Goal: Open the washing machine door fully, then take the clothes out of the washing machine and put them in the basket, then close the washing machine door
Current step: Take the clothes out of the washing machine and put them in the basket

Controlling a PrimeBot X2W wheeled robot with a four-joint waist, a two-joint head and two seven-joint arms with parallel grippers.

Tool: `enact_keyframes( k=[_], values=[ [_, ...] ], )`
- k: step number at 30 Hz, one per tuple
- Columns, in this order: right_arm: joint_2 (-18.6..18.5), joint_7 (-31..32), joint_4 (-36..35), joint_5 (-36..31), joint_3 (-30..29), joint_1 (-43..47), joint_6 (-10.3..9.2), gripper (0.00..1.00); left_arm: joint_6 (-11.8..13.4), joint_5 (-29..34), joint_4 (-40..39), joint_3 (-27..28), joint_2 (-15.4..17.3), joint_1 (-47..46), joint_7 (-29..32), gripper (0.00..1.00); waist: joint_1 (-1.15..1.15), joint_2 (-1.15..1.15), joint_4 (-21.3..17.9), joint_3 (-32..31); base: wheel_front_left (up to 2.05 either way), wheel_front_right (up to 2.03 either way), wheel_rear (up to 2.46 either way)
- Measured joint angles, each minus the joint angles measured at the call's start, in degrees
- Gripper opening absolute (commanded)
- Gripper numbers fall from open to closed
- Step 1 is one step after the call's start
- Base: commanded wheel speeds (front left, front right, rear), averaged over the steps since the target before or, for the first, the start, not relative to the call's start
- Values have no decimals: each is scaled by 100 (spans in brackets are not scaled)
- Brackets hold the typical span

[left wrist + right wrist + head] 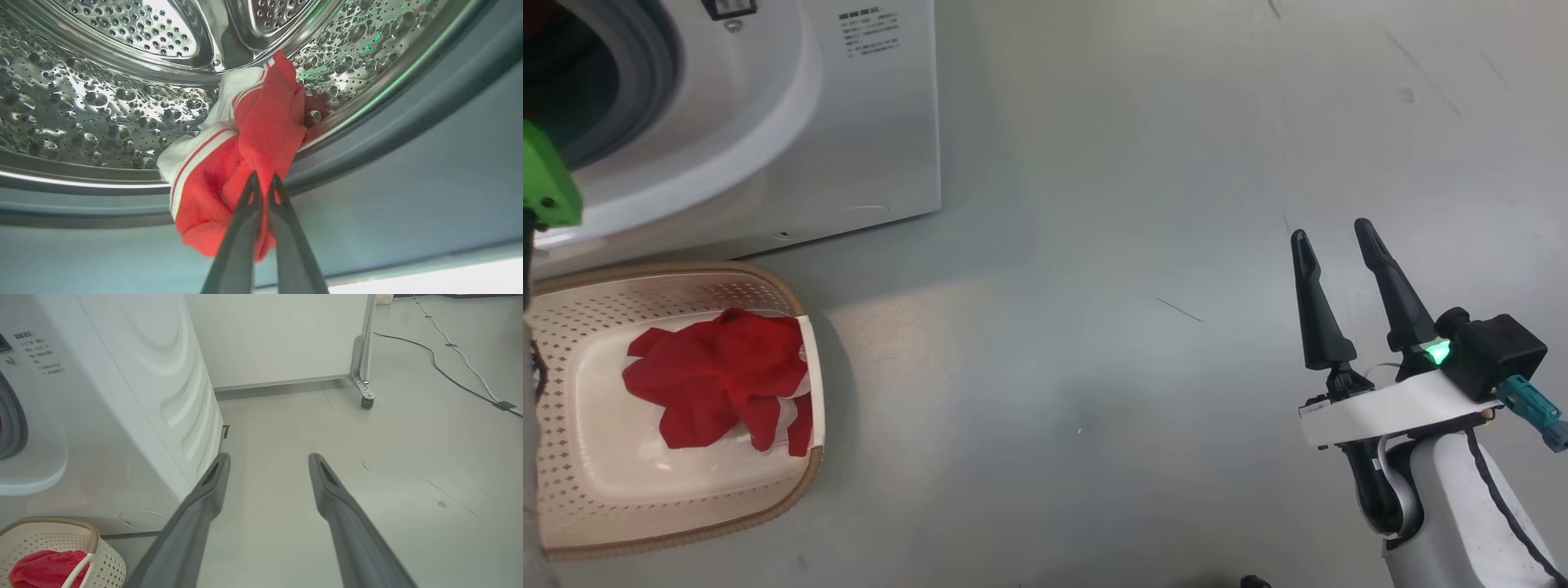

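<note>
In the left wrist view my left gripper (pixel 263 181) is shut on a red garment with white stripes (pixel 245 155), which hangs over the lip of the perforated steel drum (pixel 102 110) and the grey seal. The white washing machine (pixel 849 122) stands at the head view's upper left, its opening (pixel 596 73) uncovered; the door is out of view. The cream basket (pixel 645 523) sits on the floor in front of it with another red garment (pixel 723 376) inside. My right gripper (pixel 1331 237) hovers open over bare floor at the right, holding nothing.
A green part of my left arm (pixel 547 180) shows at the head view's left edge. In the right wrist view a white wheeled partition (pixel 363 367) stands behind the machine, and cables (pixel 457 351) run across the floor at the far right.
</note>
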Motion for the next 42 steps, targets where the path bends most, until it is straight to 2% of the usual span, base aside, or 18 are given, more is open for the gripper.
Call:
enact_keyframes(
  k=[11,29,34,42],
  values=[
    [-140,0,103,-45,-115,52,-2,100,-110,-40,221,-324,-401,614,-621,0,0,0,464,-578,0,0,0],
    [-144,0,288,-45,-99,543,-3,100,-178,-177,264,-701,-769,2015,-1572,0,0,0,1149,-1687,0,0,0],
    [-123,0,323,-45,-48,721,-5,100,-178,-191,63,-826,-846,2457,-1938,0,0,0,1270,-2051,0,0,0],
    [-97,0,334,-42,-31,941,-34,100,-185,-193,-356,-922,-911,2897,-2023,0,0,0,1365,-2451,0,0,0]
  ],
)
